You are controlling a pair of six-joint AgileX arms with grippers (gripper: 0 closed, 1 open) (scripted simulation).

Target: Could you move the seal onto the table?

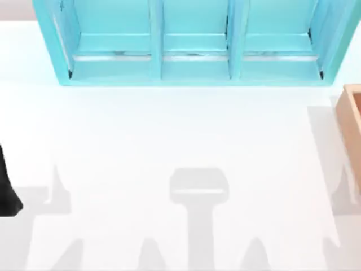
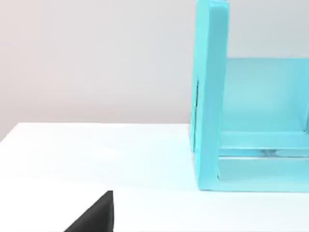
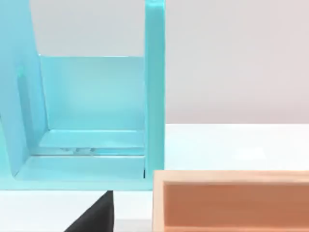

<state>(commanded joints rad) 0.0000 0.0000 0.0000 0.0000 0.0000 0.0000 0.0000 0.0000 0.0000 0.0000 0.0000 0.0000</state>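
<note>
A: Fingers apart or together?

B: Cannot tell, on either arm. A black part of the left gripper (image 1: 8,192) is sitting at the table's (image 1: 169,141) left edge. The right gripper (image 3: 96,215) is facing the turquoise shelf (image 1: 192,45), which is standing along the far edge, and the wooden box (image 1: 352,124) at the right edge.

A: Where is the seal lying?

B: Cannot tell.

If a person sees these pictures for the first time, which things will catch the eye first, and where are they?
The turquoise shelf unit stands out first: it has three open compartments and sits along the far edge of the white table. Next comes the tan wooden box at the table's right edge, just in front of the shelf's right end. A black part of the left arm shows at the left edge.
</note>
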